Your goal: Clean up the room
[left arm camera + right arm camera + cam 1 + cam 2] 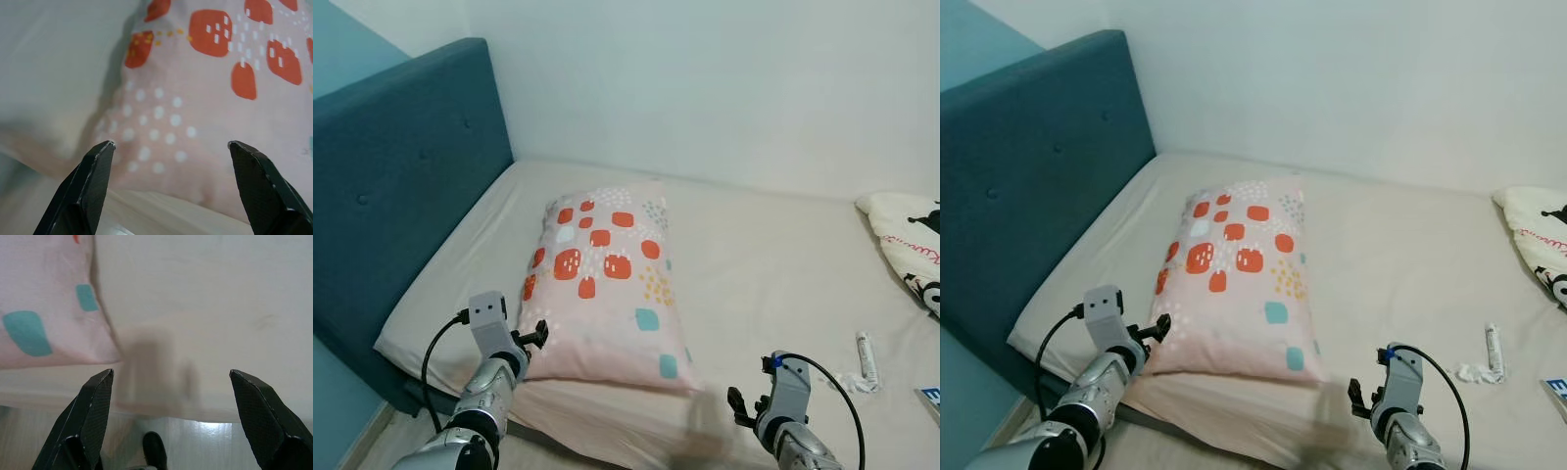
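A pink pillow [607, 284] with red, teal and white patches lies lengthwise on the beige bed [764, 255], its near end at the mattress edge. My left gripper [534, 338] is open at the pillow's near left corner, the pillow [195, 98] just ahead of its fingers [93, 181]. My right gripper [746, 403] is open too, low at the mattress's front edge to the right of the pillow, with the pillow's corner [44, 318] off to one side of it.
A teal padded headboard [401, 196] rises on the left, a white wall behind. At the right lie a cream cushion with black print [913, 245], a white tube [867, 356] by crumpled tissue, and a blue-white item [930, 399] at the edge. Pale floor [195, 445] below.
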You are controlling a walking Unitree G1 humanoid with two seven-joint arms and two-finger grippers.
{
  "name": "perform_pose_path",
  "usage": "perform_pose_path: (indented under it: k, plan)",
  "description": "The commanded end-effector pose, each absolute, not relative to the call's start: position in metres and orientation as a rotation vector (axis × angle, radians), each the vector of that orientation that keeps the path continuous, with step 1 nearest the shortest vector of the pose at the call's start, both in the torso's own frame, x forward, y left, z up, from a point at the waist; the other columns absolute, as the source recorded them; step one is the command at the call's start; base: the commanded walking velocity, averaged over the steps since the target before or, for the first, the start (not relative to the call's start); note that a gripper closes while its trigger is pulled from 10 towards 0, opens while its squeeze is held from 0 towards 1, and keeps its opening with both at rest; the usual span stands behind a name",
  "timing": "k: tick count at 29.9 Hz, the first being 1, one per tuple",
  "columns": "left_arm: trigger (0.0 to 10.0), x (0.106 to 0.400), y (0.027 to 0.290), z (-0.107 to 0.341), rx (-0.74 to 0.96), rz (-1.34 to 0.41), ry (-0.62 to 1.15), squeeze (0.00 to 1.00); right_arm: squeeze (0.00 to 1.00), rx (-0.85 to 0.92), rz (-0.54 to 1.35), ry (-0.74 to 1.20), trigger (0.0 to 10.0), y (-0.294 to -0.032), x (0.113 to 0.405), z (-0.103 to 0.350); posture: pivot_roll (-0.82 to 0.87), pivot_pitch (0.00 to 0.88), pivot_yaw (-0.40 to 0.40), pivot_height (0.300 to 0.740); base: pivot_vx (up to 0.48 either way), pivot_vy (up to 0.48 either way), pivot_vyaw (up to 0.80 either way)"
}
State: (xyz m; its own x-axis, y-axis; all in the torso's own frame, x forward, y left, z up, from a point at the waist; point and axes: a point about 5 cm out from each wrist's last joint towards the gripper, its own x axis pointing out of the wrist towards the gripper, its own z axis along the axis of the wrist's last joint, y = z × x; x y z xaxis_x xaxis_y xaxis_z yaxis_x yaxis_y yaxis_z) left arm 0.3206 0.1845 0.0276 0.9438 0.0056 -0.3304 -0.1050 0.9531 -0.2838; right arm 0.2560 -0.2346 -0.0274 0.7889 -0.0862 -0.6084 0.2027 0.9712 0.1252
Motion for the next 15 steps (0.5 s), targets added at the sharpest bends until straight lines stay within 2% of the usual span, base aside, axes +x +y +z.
perform_pose_path:
  k: [1,4,7,12,15]
  plan:
    - [10.0,0.32,0.194,0.029,-0.266,0.059,0.327,0.0,0.0,0.199,-0.144,0.65,10.0,-0.229,0.259,-0.027,-0.05,0.039,0.008,0.735,0.0,0.0,0.0]
    - [10.0,0.319,0.2,0.029,-0.286,0.067,0.329,0.0,0.0,0.219,-0.132,0.624,10.0,-0.227,0.264,-0.023,-0.06,0.041,0.012,0.725,0.0,0.0,0.0]
    - [10.0,0.321,0.212,0.035,-0.385,0.079,0.284,0.0,0.0,0.243,-0.119,0.56,10.0,-0.228,0.277,-0.011,-0.07,0.046,0.016,0.71,0.0,0.0,0.0]
    - [10.0,0.324,0.213,0.041,-0.386,0.05,0.249,0.0,0.0,0.267,-0.118,0.526,10.0,-0.23,0.282,-0.005,-0.07,0.046,0.016,0.7,0.0,0.0,0.0]
    - [10.0,0.332,0.208,0.051,-0.372,-0.027,0.207,0.0,0.0,0.288,-0.087,0.475,10.0,-0.229,0.292,0.005,-0.07,0.049,0.013,0.69,0.0,0.0,0.0]
